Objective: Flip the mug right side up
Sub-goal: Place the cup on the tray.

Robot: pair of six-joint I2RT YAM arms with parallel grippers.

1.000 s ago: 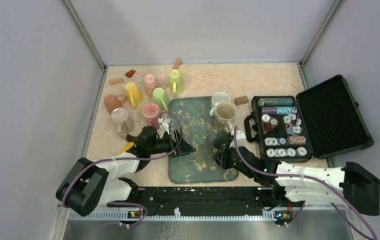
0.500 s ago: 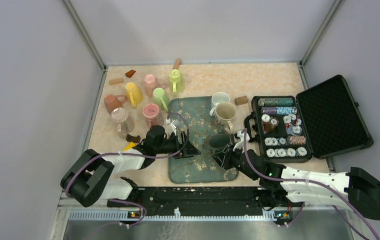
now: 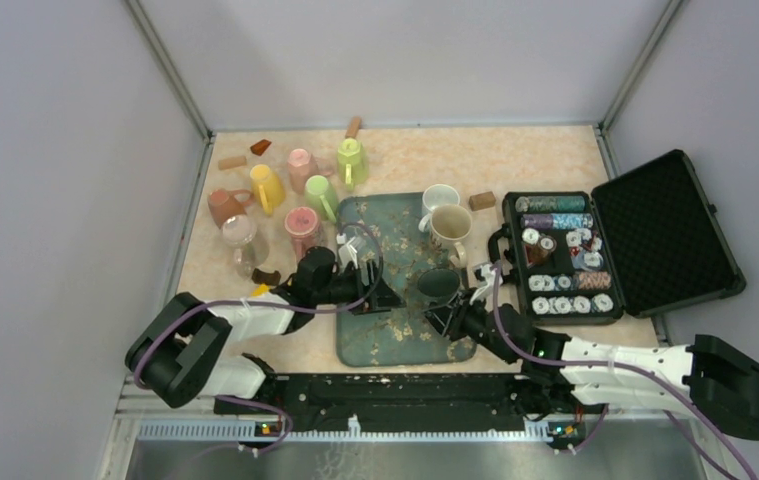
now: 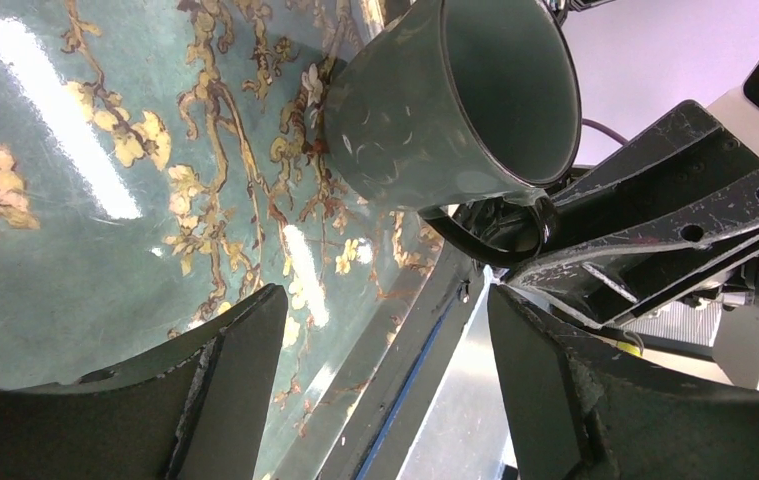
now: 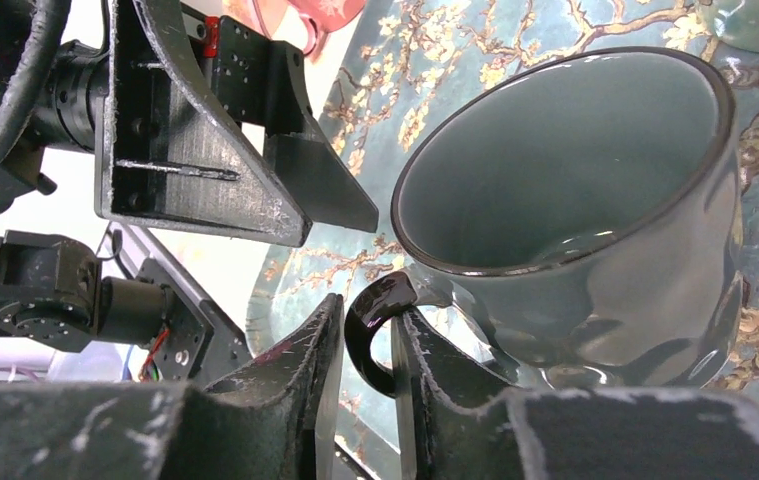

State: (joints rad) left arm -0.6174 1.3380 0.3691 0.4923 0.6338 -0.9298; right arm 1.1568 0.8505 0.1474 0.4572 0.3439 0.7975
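Observation:
The dark teal mug [image 3: 439, 283] sits on the floral tray [image 3: 395, 340], tilted, with its open mouth facing up and towards the back edge. My right gripper [image 3: 452, 312] is shut on the mug's handle [image 5: 370, 335]; in the right wrist view the gripper [image 5: 367, 310] pinches the handle below the mug [image 5: 575, 200]. My left gripper [image 3: 380, 295] is open and empty just left of the mug, low over the tray. In the left wrist view the mug [image 4: 455, 100] lies beyond the open gripper [image 4: 385, 300], untouched.
Two cream mugs [image 3: 442, 197] [image 3: 452, 225] stand at the tray's back edge. Several coloured mugs [image 3: 302, 228] and a glass [image 3: 240, 235] stand left of the tray. An open black case [image 3: 565, 255] of chips is on the right.
The right gripper has turned the mug by its handle, so its open mouth now shows. The left gripper has moved right, closer to the mug.

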